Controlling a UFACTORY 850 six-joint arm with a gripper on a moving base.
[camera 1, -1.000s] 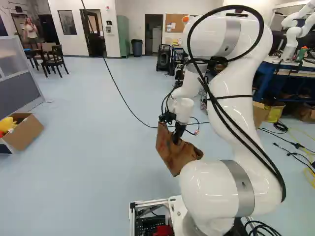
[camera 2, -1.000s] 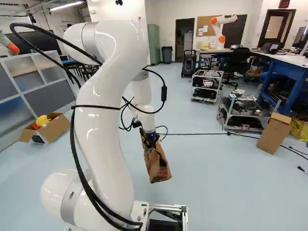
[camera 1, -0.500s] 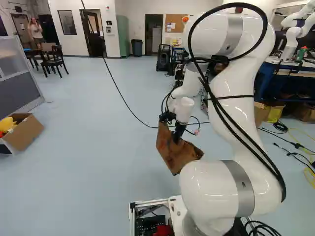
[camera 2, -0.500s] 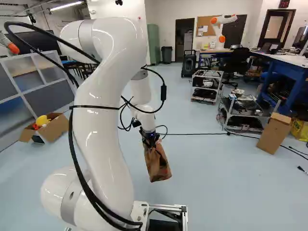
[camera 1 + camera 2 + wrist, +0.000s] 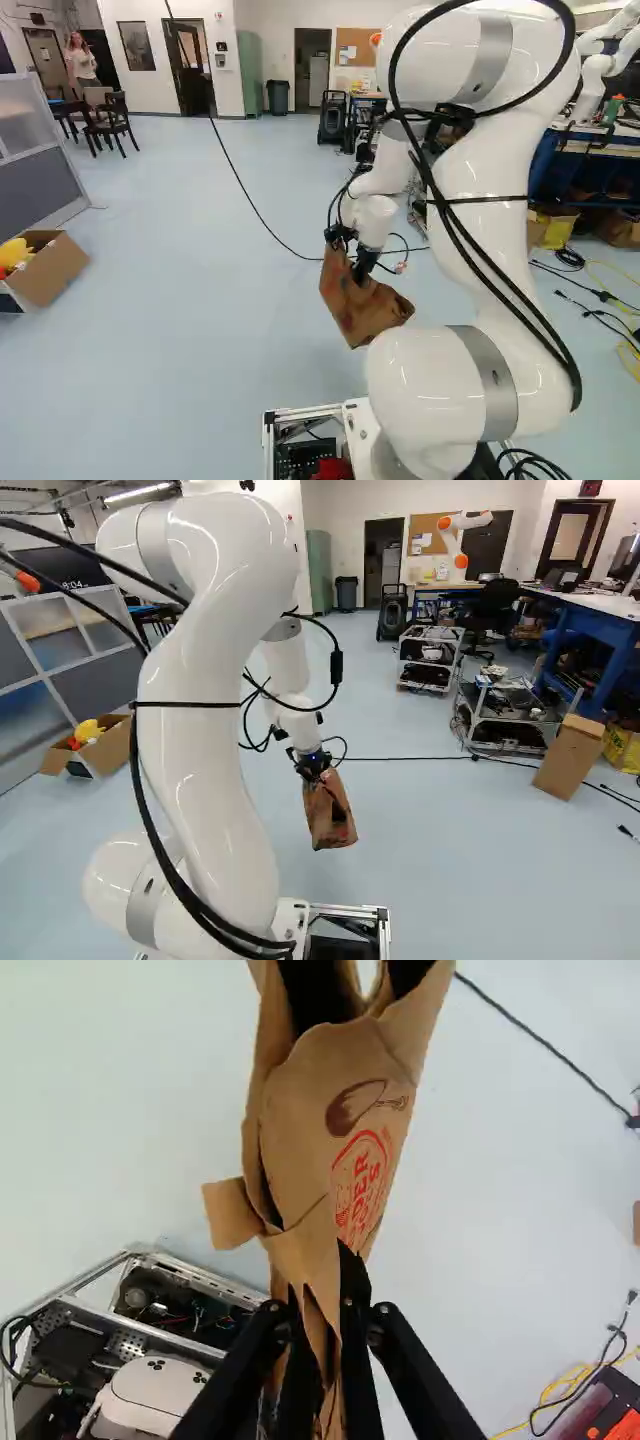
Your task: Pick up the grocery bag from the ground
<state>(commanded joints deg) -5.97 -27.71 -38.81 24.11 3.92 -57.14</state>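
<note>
Our jaws pinch a creased fold of the grocery bag (image 5: 310,1110), perhaps its rim; we judge it light, pliable, easily torn.

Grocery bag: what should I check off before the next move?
1. Jaws closed on the grocery bag: ok, brown paper is pinched between them.
2. Bag off the floor: ok, it appears to hang in the air.
3. Bag hanging level: not ok, it tilts in the left base view.
4. Bag clear of the arm: ok, the right base view shows a gap.
5. Bag clear of the floor cable: ok, the cable lies on the floor below it.
6. Bag empty: cannot tell, its inside is hidden.
</note>
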